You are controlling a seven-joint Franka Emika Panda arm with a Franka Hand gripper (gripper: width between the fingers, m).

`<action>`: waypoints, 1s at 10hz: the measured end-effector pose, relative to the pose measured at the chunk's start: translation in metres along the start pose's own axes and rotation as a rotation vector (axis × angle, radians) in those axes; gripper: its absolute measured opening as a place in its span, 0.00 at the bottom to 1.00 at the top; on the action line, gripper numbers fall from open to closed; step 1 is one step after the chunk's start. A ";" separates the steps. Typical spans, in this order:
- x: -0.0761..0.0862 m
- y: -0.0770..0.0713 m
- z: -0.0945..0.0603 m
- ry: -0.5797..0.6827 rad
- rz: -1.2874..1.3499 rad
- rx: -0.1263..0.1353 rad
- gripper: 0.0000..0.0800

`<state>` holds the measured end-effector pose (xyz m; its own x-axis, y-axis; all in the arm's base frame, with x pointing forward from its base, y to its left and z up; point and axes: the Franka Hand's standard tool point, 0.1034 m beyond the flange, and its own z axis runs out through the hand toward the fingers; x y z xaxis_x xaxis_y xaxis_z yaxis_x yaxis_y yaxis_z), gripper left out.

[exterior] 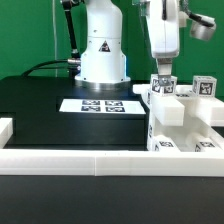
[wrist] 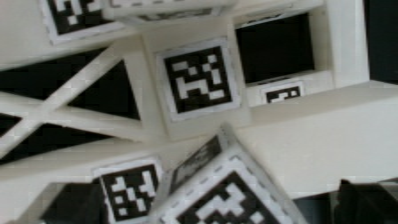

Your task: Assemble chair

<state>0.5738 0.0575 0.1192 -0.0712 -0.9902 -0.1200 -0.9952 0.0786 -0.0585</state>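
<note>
- Black table top [exterior: 40, 100]: carries everything; a long low white rail [exterior: 70, 163] borders its near edge, apparently as a stop for bracing parts.
- White blocky plastic chair [exterior: 180, 125]: partly joined, sits at the table's corner on the exterior view's right, pressed against the rail; tagged posts stand upright.
- Flat white marker board [exterior: 103, 105]: lies mid-table, its right end close beside the chair.
- Two-finger gripper [exterior: 164, 78]: poised directly over a tagged post [wrist: 196, 78], jaws spread wide, holding nothing.
</note>
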 end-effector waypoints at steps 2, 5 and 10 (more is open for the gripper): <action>0.000 0.000 0.000 0.001 -0.169 -0.001 0.81; 0.002 0.002 0.004 0.028 -0.498 -0.030 0.81; -0.001 -0.001 0.002 0.029 -0.974 -0.064 0.81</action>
<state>0.5754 0.0590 0.1174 0.7838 -0.6206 -0.0230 -0.6206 -0.7814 -0.0650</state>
